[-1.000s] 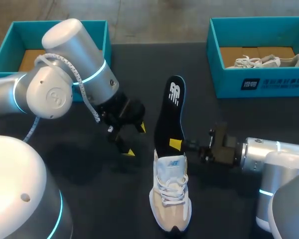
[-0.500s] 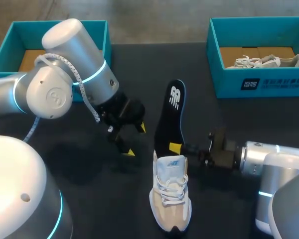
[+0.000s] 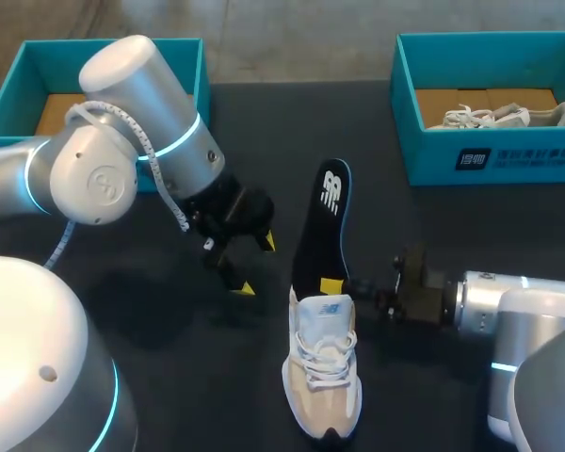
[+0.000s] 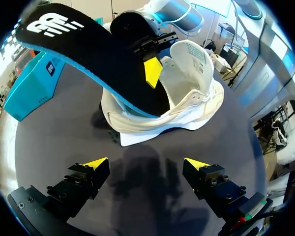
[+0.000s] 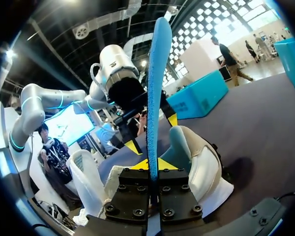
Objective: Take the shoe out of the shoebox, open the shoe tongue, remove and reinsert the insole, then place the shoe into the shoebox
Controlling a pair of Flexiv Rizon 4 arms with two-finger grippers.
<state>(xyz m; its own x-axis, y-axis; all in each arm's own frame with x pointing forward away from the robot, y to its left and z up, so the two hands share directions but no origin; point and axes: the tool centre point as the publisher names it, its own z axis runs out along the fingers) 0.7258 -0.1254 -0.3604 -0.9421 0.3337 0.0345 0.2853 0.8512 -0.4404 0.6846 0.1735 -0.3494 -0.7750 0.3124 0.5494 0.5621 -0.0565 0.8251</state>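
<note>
A white and beige shoe stands on the black table, toe toward the front edge. My right gripper is shut on the lower end of a black insole with a blue edge. The insole rises steeply from the shoe's opening. In the right wrist view the insole shows edge-on between the fingers, above the shoe. My left gripper hangs open and empty just left of the shoe. From its wrist, the left gripper faces the shoe and insole.
An open teal shoebox stands at the back left, behind my left arm. A second teal shoebox at the back right holds another white shoe. The bare black table lies between them.
My right gripper has lowered the insole a little, toward the shoe's opening. The left arm has not moved.
</note>
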